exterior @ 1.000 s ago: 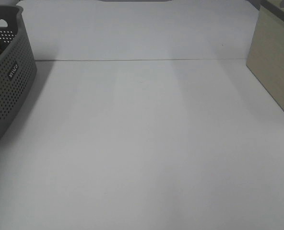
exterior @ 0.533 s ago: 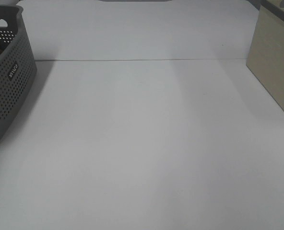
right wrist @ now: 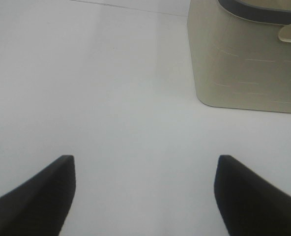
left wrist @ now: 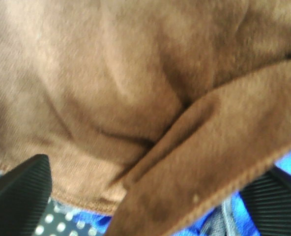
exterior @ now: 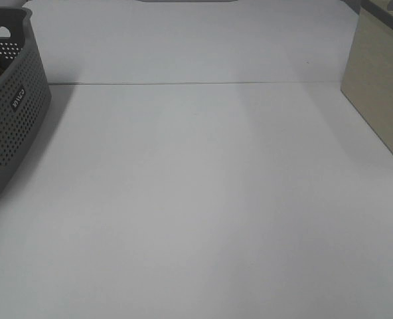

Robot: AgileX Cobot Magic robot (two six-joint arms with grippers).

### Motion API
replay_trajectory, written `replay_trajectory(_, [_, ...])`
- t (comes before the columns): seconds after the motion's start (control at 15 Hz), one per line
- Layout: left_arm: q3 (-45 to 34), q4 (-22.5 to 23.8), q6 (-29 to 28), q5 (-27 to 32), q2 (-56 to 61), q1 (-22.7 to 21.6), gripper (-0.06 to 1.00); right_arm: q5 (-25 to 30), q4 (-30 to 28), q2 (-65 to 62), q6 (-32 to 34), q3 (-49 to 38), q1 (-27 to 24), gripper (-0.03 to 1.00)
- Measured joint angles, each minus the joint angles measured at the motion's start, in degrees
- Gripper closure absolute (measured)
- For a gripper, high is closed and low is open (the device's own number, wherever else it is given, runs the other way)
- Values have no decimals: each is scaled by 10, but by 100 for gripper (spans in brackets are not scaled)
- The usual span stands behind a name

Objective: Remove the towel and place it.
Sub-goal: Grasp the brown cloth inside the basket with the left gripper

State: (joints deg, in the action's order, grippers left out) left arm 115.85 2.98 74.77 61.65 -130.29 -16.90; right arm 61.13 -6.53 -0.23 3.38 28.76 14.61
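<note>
Towel (left wrist: 111, 73) bunched inside grey basket (exterior: 14, 119), 10 o'clock of table (exterior: 203, 199) | left gripper (left wrist: 150, 191) wide open astride a fold, apparently to pinch it, grips nothing yet | right gripper (right wrist: 143, 167) open, empty, above table, probably waiting.

- The grey basket (exterior: 14, 100) is cropped at the high view's left edge, its contents largely screened.
- The beige box (exterior: 382, 86) is cut off at the right.
- The towel (left wrist: 135, 98) is rendered blurred, its outline lost beyond the left wrist view.
</note>
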Motion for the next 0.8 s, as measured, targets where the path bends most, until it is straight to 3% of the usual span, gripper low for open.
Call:
replay_trajectory(0.27, [1,-5,-9,17,-2,0,81,0,0,0,0,0,0,21])
replay_trajectory(0.33, [1,-11,-19,17,-2,0,91,0,0,0,0,0,0,21])
replay_trajectory(0.4, [1,-17,-30,17,-2,0,94,0,0,0,0,0,0,21])
replay_trajectory(0.8, [1,-51,-68,17,6,3,94,0,0,0,0,0,0,21])
